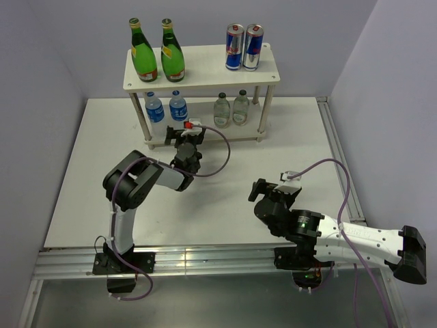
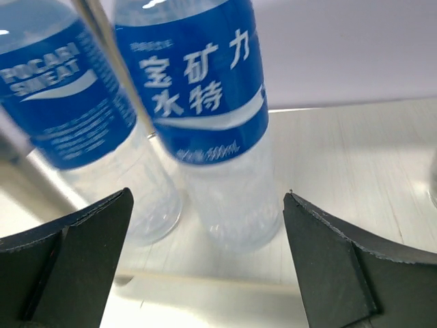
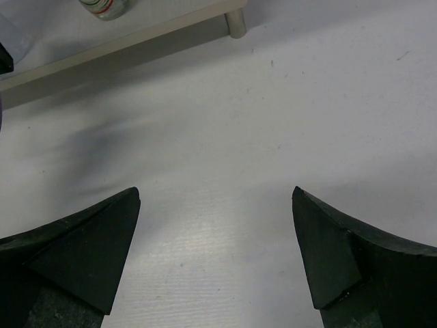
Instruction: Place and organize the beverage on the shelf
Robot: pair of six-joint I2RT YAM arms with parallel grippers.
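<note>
The cream shelf (image 1: pixel 205 75) carries two green bottles (image 1: pixel 143 56) and two cans (image 1: pixel 244 48) on its top board. On the lower board (image 2: pixel 341 157) stand two blue-label bottles (image 1: pixel 155 109) and two clear pale bottles (image 1: pixel 231 108). My left gripper (image 1: pixel 187 139) is open at the lower tier's front edge. In the left wrist view the gripper (image 2: pixel 208 193) faces the right blue-label bottle (image 2: pixel 205 102), with both fingers (image 2: pixel 75 260) short of it and not touching. My right gripper (image 1: pixel 258 190) hangs open over bare table, and the right wrist view shows the gripper (image 3: pixel 216 191) empty.
A thin shelf leg (image 2: pixel 116 68) stands between the two blue-label bottles in the left wrist view. The right wrist view shows the shelf's lower board edge (image 3: pixel 123 44), a leg foot (image 3: pixel 235 24) and a bottle base (image 3: pixel 102 8) ahead. Purple walls close in the white table (image 1: pixel 287 137).
</note>
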